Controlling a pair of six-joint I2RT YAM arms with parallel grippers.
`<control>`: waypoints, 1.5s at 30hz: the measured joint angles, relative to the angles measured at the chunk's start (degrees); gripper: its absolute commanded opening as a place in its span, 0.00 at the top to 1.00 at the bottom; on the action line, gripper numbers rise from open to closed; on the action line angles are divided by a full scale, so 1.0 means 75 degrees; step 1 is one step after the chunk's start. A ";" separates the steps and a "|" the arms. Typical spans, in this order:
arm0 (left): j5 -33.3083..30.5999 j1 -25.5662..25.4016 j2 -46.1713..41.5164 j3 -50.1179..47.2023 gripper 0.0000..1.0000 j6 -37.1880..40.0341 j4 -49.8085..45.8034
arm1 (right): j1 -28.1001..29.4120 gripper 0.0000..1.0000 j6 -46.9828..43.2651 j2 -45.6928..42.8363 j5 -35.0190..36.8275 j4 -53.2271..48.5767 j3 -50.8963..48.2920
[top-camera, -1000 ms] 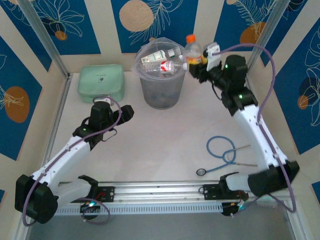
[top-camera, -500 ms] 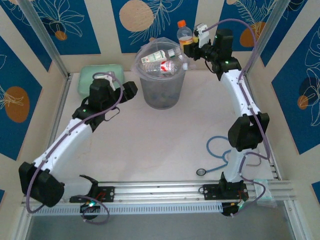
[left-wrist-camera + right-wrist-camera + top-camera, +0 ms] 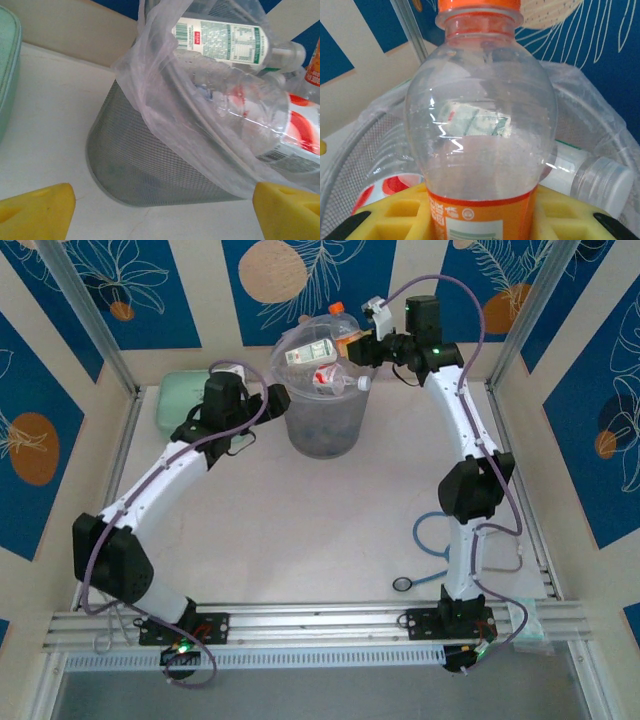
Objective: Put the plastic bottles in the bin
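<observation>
1. My right jaws were closed on the orange-capped bottle (image 3: 343, 328), gripping its labelled lower body between my yellow pads (image 3: 395, 215), one on each side, with the cap pointing away from my wrist
2. That bottle was clear with an orange band of label, and it hung off the bench (image 3: 300, 530), above the far right part of the rim of the bin (image 3: 322, 415)
3. The bin stood on the bench near the back wall, its grey mesh-patterned wall lined with a clear bag (image 3: 165, 100) that draped over the rim
4. Near the top of the bin a green-labelled bottle (image 3: 308, 352) and a red-labelled bottle (image 3: 330, 377) lay on their sides, the red one nearer to me; in my right wrist view a white-capped bottle (image 3: 600, 185) lay just beyond the one I held
5. My left jaws stood wide open, the yellow fingertips (image 3: 35, 207) well apart with nothing between them
6. They sat just left of the bin, high over the bench and facing its wall without touching it
7. A mint-green case (image 3: 180, 400) lay left of the bin, partly behind my left arm, and a blue stethoscope (image 3: 435, 540) lay on the bench by my right arm, well apart from the bin
</observation>
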 measured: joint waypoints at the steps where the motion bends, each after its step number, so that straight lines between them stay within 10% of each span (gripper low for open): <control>1: 0.0000 0.0003 0.0108 0.0064 0.08 -0.0003 0.0003 | 0.0000 0.75 -0.0026 0.0076 -0.0035 -0.0181 0.0093; 13: 0.0076 0.0044 0.0807 0.0714 0.09 -0.0181 0.0111 | 0.0312 0.47 -0.0198 0.0819 -0.0356 -0.1664 0.0845; 19: 0.0093 0.0055 0.0903 0.0796 0.09 -0.0207 0.0160 | 0.0358 0.00 -0.0032 0.0816 -0.0344 -0.1781 0.1052; 31: 0.0175 0.0055 0.1064 0.0828 0.09 -0.0350 0.0265 | -0.0166 0.01 0.0443 -0.0466 0.0481 -0.1950 0.1113; 45: 0.0207 0.0055 0.1268 0.0938 0.08 -0.0417 0.0411 | 0.1437 0.39 0.0516 -0.3707 0.1399 -0.0458 -0.3220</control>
